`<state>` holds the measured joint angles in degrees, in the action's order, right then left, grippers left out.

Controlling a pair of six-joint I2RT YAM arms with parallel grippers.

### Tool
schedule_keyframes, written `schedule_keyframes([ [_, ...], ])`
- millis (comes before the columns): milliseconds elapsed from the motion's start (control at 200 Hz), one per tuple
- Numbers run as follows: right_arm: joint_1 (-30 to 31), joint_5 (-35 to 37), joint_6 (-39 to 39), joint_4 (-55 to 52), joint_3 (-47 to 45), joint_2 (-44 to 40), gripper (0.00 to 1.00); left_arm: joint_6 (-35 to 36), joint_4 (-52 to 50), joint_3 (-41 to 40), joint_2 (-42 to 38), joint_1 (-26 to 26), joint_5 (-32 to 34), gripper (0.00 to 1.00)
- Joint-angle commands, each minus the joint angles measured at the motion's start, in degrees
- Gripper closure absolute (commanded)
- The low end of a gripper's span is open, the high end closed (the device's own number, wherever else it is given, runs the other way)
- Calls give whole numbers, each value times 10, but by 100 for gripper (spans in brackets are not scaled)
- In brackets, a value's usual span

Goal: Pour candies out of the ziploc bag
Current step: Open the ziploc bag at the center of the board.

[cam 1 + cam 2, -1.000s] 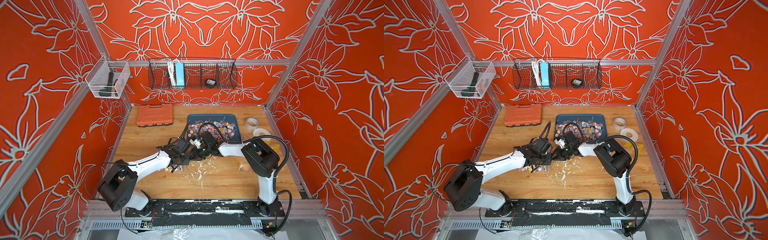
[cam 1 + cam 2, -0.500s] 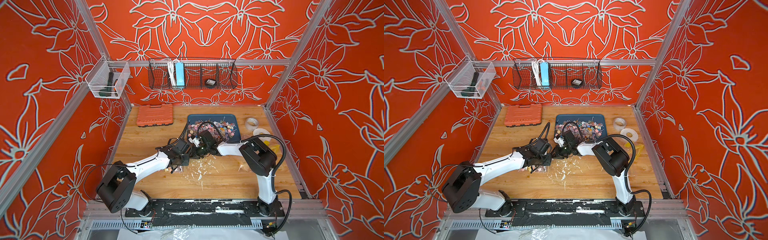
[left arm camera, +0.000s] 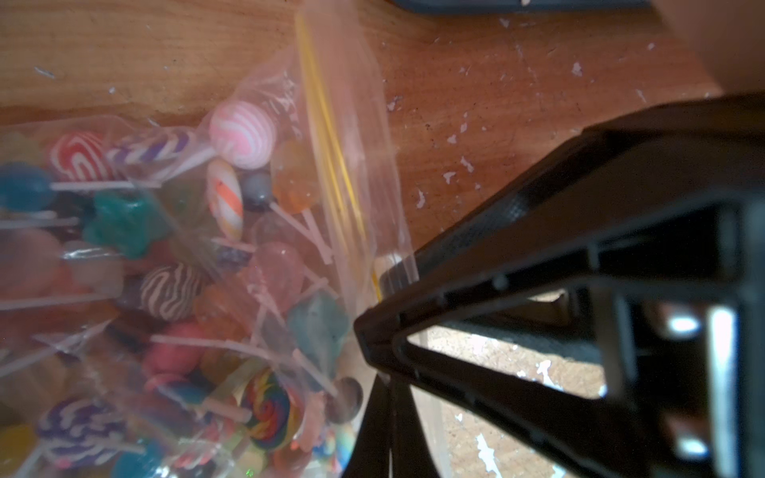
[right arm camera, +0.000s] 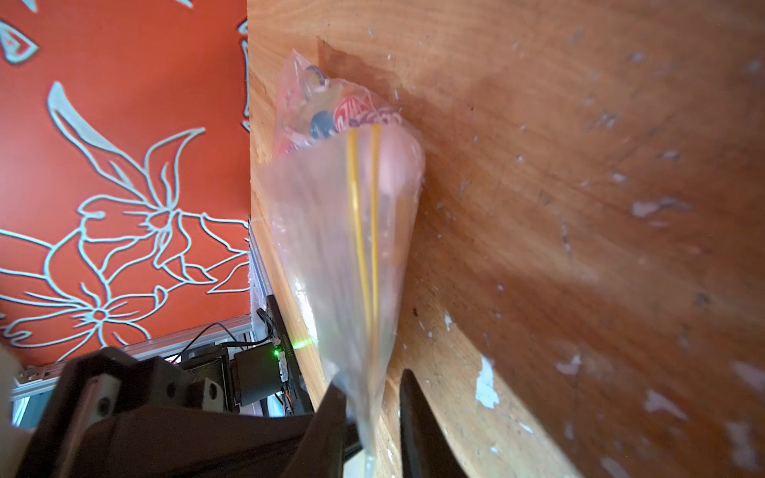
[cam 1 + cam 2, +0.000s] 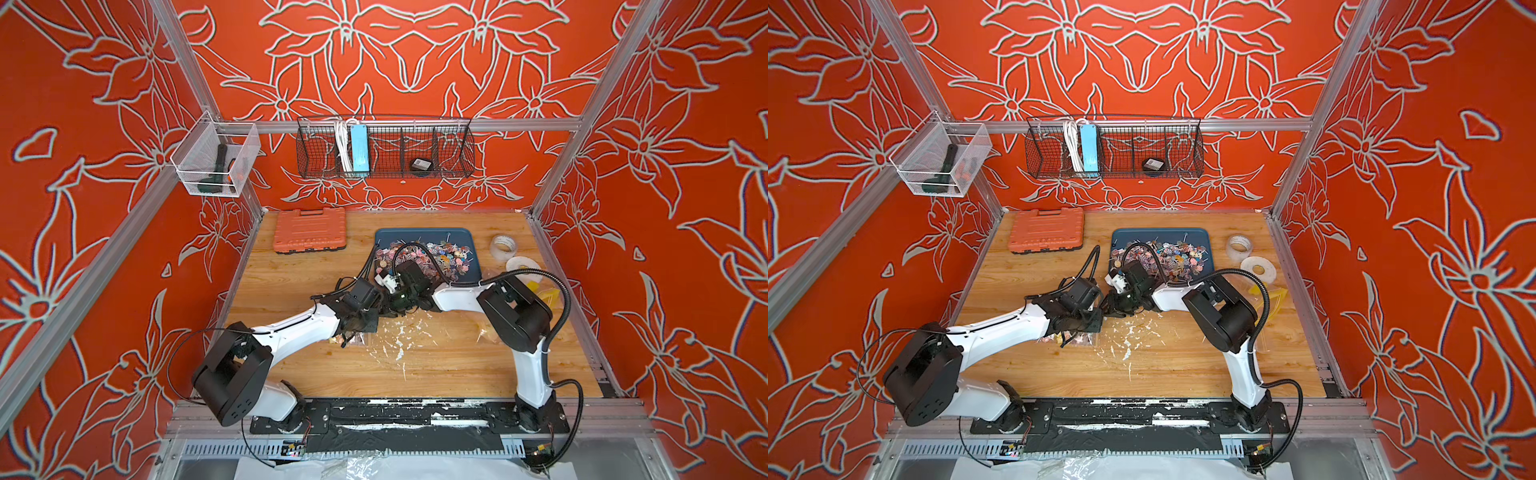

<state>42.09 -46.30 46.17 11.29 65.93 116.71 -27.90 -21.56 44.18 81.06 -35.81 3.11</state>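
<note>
The clear ziploc bag (image 3: 352, 136) with a yellow zip line lies on the wooden table, full of candies (image 3: 165, 248), small coloured lollipops on white sticks. In both top views it shows under the left wrist (image 5: 351, 340) (image 5: 1077, 340). My left gripper (image 3: 389, 414) (image 5: 357, 328) is shut on the bag's top strip. My right gripper (image 4: 370, 383) (image 5: 388, 305) faces it from the other side, its fingers (image 4: 414, 414) still apart with the bag's zip corner (image 4: 364, 248) between them. More candies (image 5: 432, 257) are heaped on the blue tray (image 5: 469, 241).
An orange tool case (image 5: 309, 230) lies at the back left. Two tape rolls (image 5: 503, 247) (image 5: 523, 266) and a yellow item (image 5: 548, 297) sit at the right edge. A wire basket (image 5: 384, 147) and clear bin (image 5: 214, 164) hang on the walls. White flecks (image 5: 399, 340) dot the table.
The right gripper's jaws have narrowed around the bag's zip corner. Both wrists have crept slightly toward the left and back; the left gripper stays shut.
</note>
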Motion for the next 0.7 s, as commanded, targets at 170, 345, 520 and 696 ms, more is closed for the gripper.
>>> schedule_keyframes([
  [170, 8, 8, -6, 1, -10, 10, 78, 6, -12, 7, -9, 7, 20, 100],
  [345, 8, 16, -16, -13, -10, 2, 79, 6, -21, 5, -10, 14, 26, 100],
  [520, 9, 19, -20, -19, -6, 1, 81, 9, -22, 4, -12, 19, 23, 100],
  [696, 10, 19, -18, -22, 6, 10, 83, 9, -17, 4, -13, 20, 17, 100],
])
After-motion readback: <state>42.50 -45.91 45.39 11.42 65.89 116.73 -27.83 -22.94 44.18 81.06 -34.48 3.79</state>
